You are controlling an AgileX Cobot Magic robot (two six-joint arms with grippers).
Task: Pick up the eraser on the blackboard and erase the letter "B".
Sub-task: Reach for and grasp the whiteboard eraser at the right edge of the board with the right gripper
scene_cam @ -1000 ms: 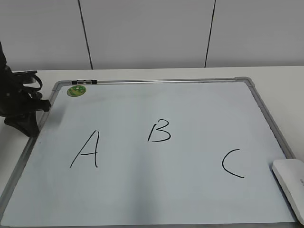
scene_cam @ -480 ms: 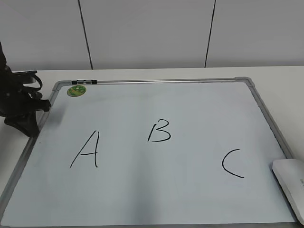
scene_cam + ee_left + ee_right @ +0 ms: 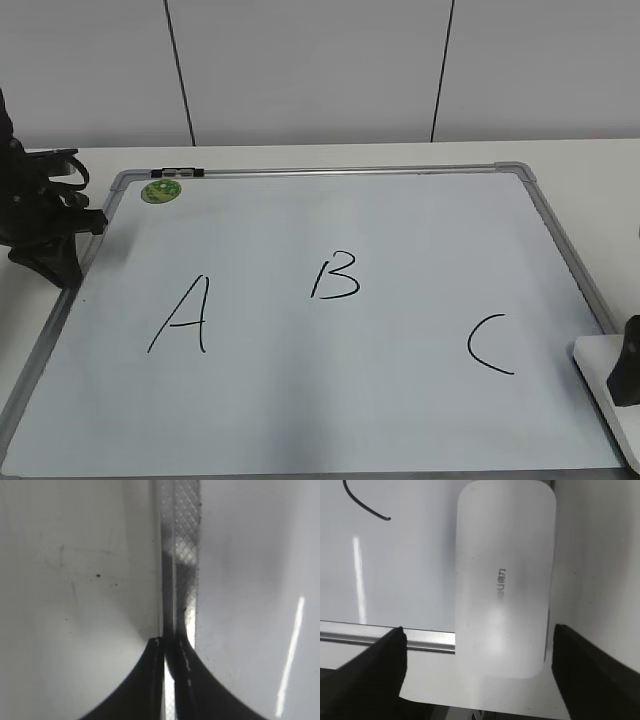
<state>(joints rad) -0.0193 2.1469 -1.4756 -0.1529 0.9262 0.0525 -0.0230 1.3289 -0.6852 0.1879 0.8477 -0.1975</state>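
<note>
The blackboard [image 3: 400, 240], a white board with a grey frame, lies flat on the table and bears a black "A", the letter "B" [image 3: 334, 277] in its middle, and a "C". The eraser [image 3: 598, 365], a white oblong block, lies over the board's right frame at the lower right; in the right wrist view the eraser [image 3: 505, 575] shows grey print. My right gripper [image 3: 478, 639] is open, its two fingers apart on either side of the eraser's near end; one finger shows in the exterior view [image 3: 628, 372]. My left gripper [image 3: 170, 645] is shut and empty over the board's left frame.
A round green magnet [image 3: 160, 190] and a black clip [image 3: 178, 173] sit at the board's top left. The left arm [image 3: 40, 220] rests by the left frame [image 3: 181, 555]. A white wall rises behind the table.
The right gripper has come into the exterior view at the lower right, over the eraser. The left arm and the eraser have not moved.
</note>
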